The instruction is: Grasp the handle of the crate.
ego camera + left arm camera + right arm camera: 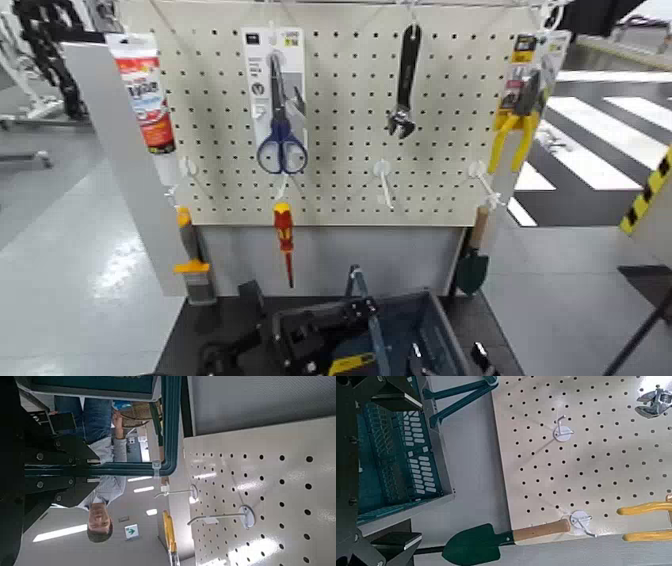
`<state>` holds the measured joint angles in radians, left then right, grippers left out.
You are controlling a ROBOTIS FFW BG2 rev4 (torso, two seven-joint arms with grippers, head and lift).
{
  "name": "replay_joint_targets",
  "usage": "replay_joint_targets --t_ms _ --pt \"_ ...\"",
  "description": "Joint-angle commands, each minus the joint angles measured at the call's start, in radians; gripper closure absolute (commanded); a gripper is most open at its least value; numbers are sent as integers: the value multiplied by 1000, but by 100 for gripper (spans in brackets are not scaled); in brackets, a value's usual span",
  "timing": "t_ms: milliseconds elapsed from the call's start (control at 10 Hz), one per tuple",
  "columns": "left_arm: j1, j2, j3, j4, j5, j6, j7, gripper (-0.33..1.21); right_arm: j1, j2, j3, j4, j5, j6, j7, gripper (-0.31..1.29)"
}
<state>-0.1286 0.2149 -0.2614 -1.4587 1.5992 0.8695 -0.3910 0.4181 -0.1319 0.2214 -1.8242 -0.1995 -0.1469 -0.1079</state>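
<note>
One handle (377, 342) arched over one crate (402, 308) below the pegboard (340, 120), the left gripper (79, 469) closed on its bar and the right gripper (406, 469) open beside the crate. The head view showed one screwdriver (284, 228) and one pair of scissors (281, 140); only the left wrist view showed one person (101, 479).

So the pegboard (340, 190) is carrying 1 pair of blue-handled scissors (282, 125) and 1 black wrench (405, 85) up top. The red-and-yellow screwdriver (285, 240) is dangling past its bottom edge, and the green trowel (473, 262) is hanging by its bottom-right corner.
</note>
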Motion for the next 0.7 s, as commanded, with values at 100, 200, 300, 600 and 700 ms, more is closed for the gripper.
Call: replay_joint_targets --t_ms 100,200,300,600,700 --pt "60 29 37 -78 64 62 63 119 1 2 -1 -1 3 0 -1 15" --pt "73 43 45 -91 74 88 72 119 1 2 -1 0 3 -2 -1 15" --pt "90 47 62 -111 91 108 95 119 1 2 -1 0 5 -2 -1 15" --pt "127 52 67 -150 156 118 129 119 1 3 -1 3 6 -3 -1 15" --pt "136 61 65 -167 186 118 149 119 1 3 -2 2 6 -3 -3 15"
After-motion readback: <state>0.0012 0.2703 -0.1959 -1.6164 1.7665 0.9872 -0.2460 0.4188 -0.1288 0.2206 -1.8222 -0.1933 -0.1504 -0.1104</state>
